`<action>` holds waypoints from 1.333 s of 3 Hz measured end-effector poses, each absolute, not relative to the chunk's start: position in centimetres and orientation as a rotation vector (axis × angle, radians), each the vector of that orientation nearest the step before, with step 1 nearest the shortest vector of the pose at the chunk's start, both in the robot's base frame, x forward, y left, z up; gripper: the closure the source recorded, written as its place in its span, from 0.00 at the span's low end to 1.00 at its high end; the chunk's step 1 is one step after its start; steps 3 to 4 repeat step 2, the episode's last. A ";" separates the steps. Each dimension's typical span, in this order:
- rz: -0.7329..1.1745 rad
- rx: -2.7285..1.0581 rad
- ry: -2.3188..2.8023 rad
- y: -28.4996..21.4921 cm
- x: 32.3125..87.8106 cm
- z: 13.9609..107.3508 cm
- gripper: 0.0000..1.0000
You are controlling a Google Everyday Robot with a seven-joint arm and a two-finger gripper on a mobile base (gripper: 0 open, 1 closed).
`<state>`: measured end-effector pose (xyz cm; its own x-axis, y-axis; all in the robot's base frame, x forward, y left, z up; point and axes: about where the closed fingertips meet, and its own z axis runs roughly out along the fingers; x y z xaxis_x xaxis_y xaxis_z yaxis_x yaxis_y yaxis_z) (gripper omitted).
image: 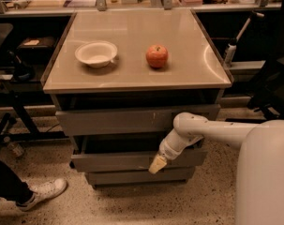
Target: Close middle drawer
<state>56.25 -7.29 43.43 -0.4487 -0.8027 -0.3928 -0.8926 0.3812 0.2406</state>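
Observation:
The middle drawer (113, 161) is a wide grey drawer with a plain front. It stands pulled out a little from the cabinet, its dark inside showing behind the front panel. My gripper (156, 164) reaches in from the right on a white arm. Its pale tip rests against the drawer's front panel, right of the middle. Above it is the top drawer front (127, 121), below it a narrower, darker drawer front (137, 176).
A white bowl (96, 54) and a red apple (156, 56) sit on the cabinet's beige top (188, 36). A person's white shoe (41, 193) is on the floor at the lower left. Dark shelving and chair legs stand on both sides.

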 end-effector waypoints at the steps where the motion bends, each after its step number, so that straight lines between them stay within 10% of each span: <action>1: 0.625 -1.515 2.428 -7.3 56.2 43.4 0.00; 4: 0.625 -1.515 2.428 -7.3 56.2 43.4 0.00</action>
